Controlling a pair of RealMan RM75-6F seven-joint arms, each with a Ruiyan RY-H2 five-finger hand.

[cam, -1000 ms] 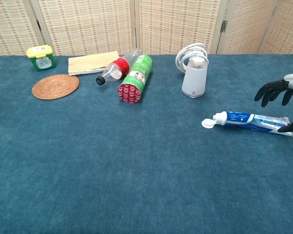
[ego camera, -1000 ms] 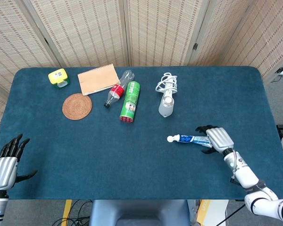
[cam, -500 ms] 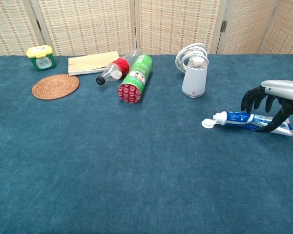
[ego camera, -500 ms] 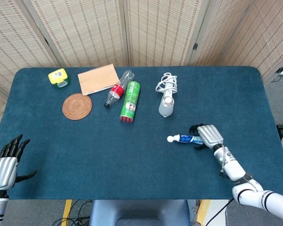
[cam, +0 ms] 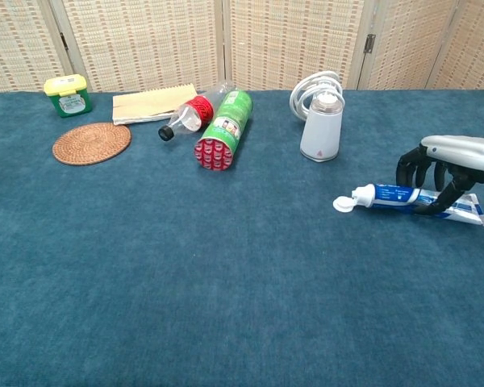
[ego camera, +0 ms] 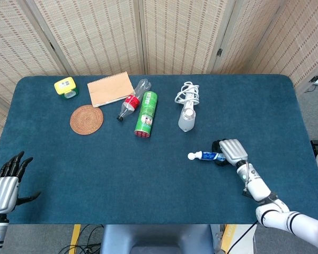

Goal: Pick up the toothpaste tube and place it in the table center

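The toothpaste tube (ego camera: 208,156) (cam: 391,194), blue and white with a white cap pointing left, lies flat on the blue table right of centre. My right hand (ego camera: 230,152) (cam: 440,165) sits over its tail end. The fingers curl down behind the tube and the thumb presses its near side, so the hand grips it. My left hand (ego camera: 5,185) rests at the table's front left corner with its fingers apart, holding nothing; only the head view shows it.
At the back stand a white appliance with a coiled cord (ego camera: 186,116), a green can (ego camera: 146,114), a plastic bottle (ego camera: 131,100), a notebook (ego camera: 111,88), a woven coaster (ego camera: 86,119) and a yellow box (ego camera: 65,86).
My right hand has slid left along the tube and lowered onto it, with fingers and thumb closing around it. The tube and the left hand have stayed put.
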